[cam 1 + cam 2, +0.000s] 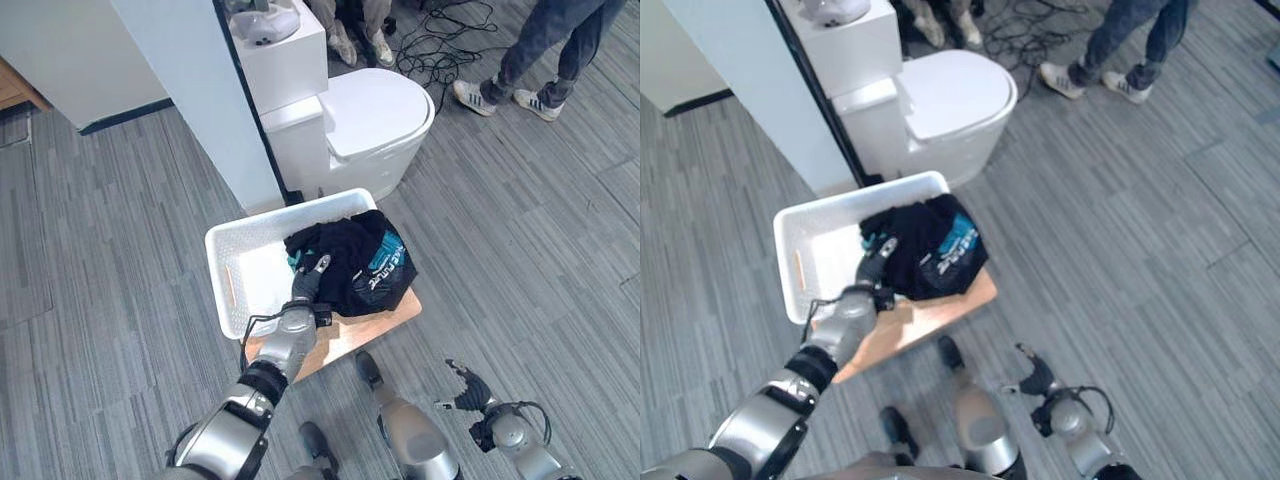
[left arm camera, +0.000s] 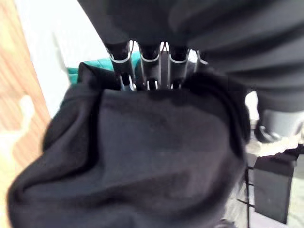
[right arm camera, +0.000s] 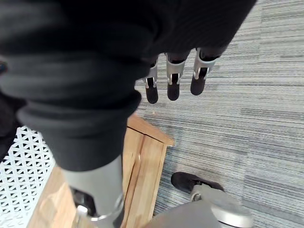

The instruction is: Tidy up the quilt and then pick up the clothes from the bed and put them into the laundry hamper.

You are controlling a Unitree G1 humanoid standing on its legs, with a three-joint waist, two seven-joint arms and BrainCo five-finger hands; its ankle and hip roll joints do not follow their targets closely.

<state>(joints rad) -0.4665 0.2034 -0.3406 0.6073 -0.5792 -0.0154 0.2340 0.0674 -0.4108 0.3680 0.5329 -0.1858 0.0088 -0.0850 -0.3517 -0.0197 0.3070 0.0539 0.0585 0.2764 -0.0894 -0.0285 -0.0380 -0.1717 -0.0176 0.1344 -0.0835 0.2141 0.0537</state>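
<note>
A white laundry hamper (image 1: 225,240) stands on a raised wooden board (image 1: 370,325). A black garment with a teal print (image 1: 355,260) lies bunched in the hamper's right half and hangs over its right rim. My left hand (image 1: 303,290) reaches over the near rim, its straight fingers (image 2: 149,66) resting against the black cloth (image 2: 156,156), their tips sunk in a fold. My right hand (image 1: 470,388) hangs low to the right of the board, over bare floor, with relaxed fingers (image 3: 173,80) holding nothing. The hamper's latticed wall (image 3: 19,161) shows beside the board's corner (image 3: 142,156).
A white toilet (image 1: 370,110) stands just behind the hamper, with a white partition (image 1: 190,90) to its left. A person's legs and sneakers (image 1: 540,50) are at the far right, near loose cables (image 1: 440,30). Grey plank floor surrounds the board.
</note>
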